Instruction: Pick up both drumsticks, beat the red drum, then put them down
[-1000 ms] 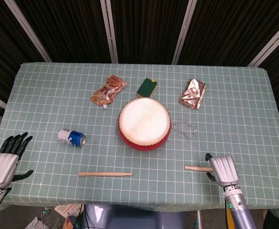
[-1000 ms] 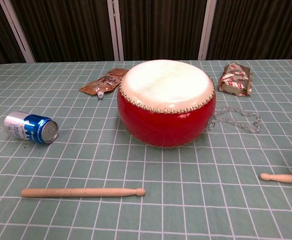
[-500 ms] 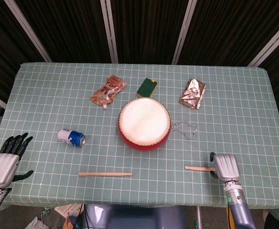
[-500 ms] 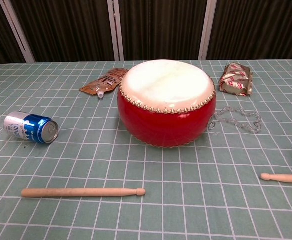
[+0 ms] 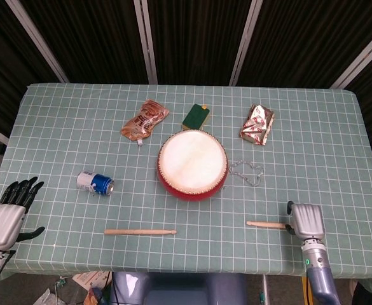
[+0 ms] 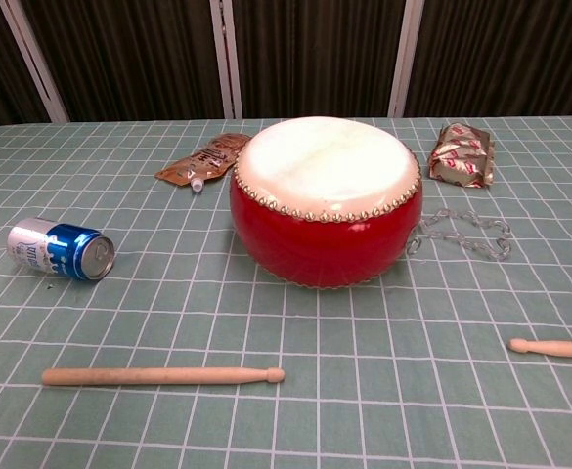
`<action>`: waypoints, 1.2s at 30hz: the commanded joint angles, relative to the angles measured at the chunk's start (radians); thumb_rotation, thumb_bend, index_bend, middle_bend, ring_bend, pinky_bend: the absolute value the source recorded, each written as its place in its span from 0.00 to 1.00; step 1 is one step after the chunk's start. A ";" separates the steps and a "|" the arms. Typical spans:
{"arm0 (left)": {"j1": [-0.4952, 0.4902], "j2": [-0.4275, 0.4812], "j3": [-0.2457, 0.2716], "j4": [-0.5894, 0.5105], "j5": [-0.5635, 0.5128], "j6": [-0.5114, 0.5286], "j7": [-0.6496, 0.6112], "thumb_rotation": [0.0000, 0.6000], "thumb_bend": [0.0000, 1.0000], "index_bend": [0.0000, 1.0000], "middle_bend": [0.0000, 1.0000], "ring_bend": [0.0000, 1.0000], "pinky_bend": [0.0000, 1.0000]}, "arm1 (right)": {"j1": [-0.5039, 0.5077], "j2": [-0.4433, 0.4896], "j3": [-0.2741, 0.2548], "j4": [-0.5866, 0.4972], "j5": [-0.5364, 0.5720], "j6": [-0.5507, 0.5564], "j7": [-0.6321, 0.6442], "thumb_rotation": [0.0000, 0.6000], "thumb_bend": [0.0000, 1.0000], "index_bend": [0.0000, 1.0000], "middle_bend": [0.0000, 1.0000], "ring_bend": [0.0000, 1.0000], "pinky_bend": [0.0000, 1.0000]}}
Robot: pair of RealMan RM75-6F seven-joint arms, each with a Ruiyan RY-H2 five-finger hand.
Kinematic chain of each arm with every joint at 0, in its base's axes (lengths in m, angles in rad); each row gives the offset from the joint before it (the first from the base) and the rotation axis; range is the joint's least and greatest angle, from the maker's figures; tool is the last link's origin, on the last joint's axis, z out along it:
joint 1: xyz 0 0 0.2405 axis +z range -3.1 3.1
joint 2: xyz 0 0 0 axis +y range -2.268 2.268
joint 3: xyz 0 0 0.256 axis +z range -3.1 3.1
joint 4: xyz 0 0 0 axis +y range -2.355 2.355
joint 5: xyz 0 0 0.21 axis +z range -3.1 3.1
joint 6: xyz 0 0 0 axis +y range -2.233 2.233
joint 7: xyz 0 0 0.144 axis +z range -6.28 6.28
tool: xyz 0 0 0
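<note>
- The right robot hand (image 5: 304,220) sits at the near right edge of the table (image 5: 58,127), its back turned to the head camera. The butt end of the right drumstick (image 5: 266,223) meets its inner side, but the fingers are hidden under the hand, so it cannot be told whether they are closed on the stick or merely beside it.
- The left robot hand (image 5: 4,215) hangs off the near left corner of the table, fingers spread apart and pointing away from the robot, thumb out to the side, holding nothing.
- The left drumstick (image 5: 140,232) lies flat on the checked cloth near the front edge, its tip pointing to the right, well apart from the left robot hand.
- In the chest view the right drumstick (image 6: 555,347) shows only its rounded tip and part of the shaft, running out of the right edge of the frame; neither robot hand appears there.
- The red drum (image 5: 192,164) stands upright at the middle of the table, pale skin facing up, a row of studs around its rim.
- A thin metal chain (image 5: 246,171) lies just beside the drum on its right.
- A blue and silver can (image 5: 95,182) lies on its side left of the drum.
- Behind the drum rest a brown pouch (image 5: 144,119), a green sponge (image 5: 196,116) and a crinkled foil packet (image 5: 257,124).
</note>
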 commanded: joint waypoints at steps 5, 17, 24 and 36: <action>-0.001 0.003 0.001 -0.001 0.004 0.001 -0.008 1.00 0.00 0.00 0.00 0.00 0.01 | -0.011 0.022 -0.004 -0.022 0.043 0.026 -0.033 1.00 0.24 0.52 1.00 1.00 1.00; -0.001 0.005 0.002 -0.001 0.002 -0.002 -0.011 1.00 0.00 0.00 0.00 0.00 0.01 | -0.004 0.020 -0.010 -0.016 0.117 0.018 -0.074 1.00 0.24 0.52 1.00 1.00 1.00; -0.002 0.005 0.001 -0.001 0.002 -0.002 -0.011 1.00 0.00 0.00 0.00 0.00 0.01 | 0.001 0.006 -0.014 0.000 0.146 0.012 -0.078 1.00 0.26 0.52 1.00 1.00 1.00; -0.003 0.003 0.001 -0.001 -0.001 -0.004 -0.010 1.00 0.00 0.00 0.00 0.00 0.01 | 0.015 -0.017 -0.027 0.020 0.166 0.008 -0.094 1.00 0.32 0.52 1.00 1.00 1.00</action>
